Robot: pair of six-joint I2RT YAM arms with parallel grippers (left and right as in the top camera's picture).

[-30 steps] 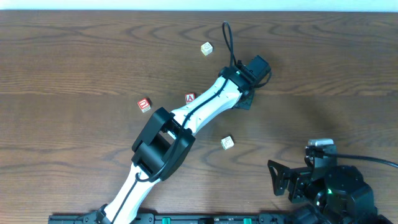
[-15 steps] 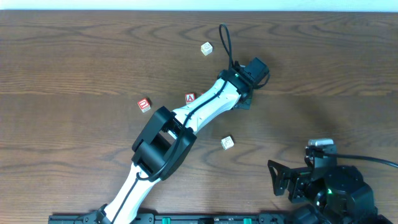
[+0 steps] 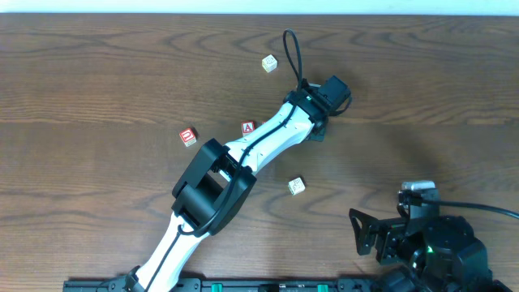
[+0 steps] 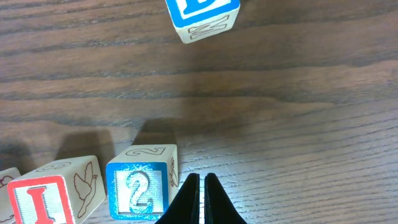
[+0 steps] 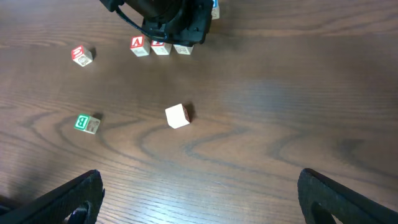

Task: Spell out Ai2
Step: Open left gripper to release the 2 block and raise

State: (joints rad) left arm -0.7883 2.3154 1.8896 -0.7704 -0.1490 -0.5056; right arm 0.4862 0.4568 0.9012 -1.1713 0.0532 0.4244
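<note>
In the left wrist view a blue "2" block (image 4: 140, 186) stands next to a red "I" block (image 4: 45, 200) on the wood table. My left gripper (image 4: 201, 186) is shut and empty, its tips just right of the "2" block. In the right wrist view a red "A" block (image 5: 138, 45), the "I" block (image 5: 160, 46) and the "2" block (image 5: 183, 48) stand in a row under the left arm. Overhead, the "A" block (image 3: 248, 127) shows beside the left arm; the left gripper (image 3: 326, 99) hides the others. My right gripper (image 5: 199, 199) is open and empty.
A blue-lettered block (image 4: 202, 15) lies beyond the left gripper. A red block (image 3: 188, 136), a pale block (image 3: 269, 62) and another pale block (image 3: 297, 186) lie loose. A green "B" block (image 5: 87, 123) shows in the right wrist view. The right arm base (image 3: 430, 243) sits at the near right.
The left wrist and its cable have shifted very slightly to the left. The blocks and the right arm have not moved.
</note>
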